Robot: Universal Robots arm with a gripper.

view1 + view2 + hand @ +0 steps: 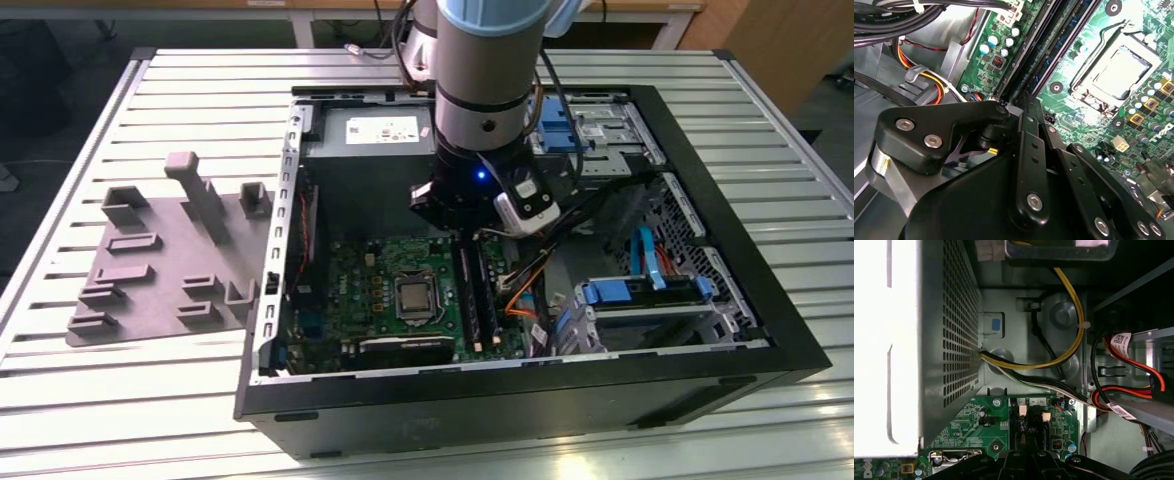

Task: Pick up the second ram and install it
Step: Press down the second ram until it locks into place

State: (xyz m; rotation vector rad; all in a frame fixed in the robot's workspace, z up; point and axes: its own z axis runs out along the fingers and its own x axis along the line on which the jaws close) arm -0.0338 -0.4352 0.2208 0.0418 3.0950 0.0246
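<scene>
A: Gripper low inside the open PC case, right over the memory slots beside the CPU socket.

B: Holding the second ram?

A: Can't confirm. The gripper is shut, but what it holds I cannot tell. In the second wrist view the gripper's linkage points at the long slots, but whatever may be between the fingertips is blocked. No loose stick visible on the printed fixture outside the case either.

B: Step?

A: Judging by pose: seating at the slots. That calls for the stick lined up along the slot and pressed straight down, evenly, clear of the orange cables.
</scene>
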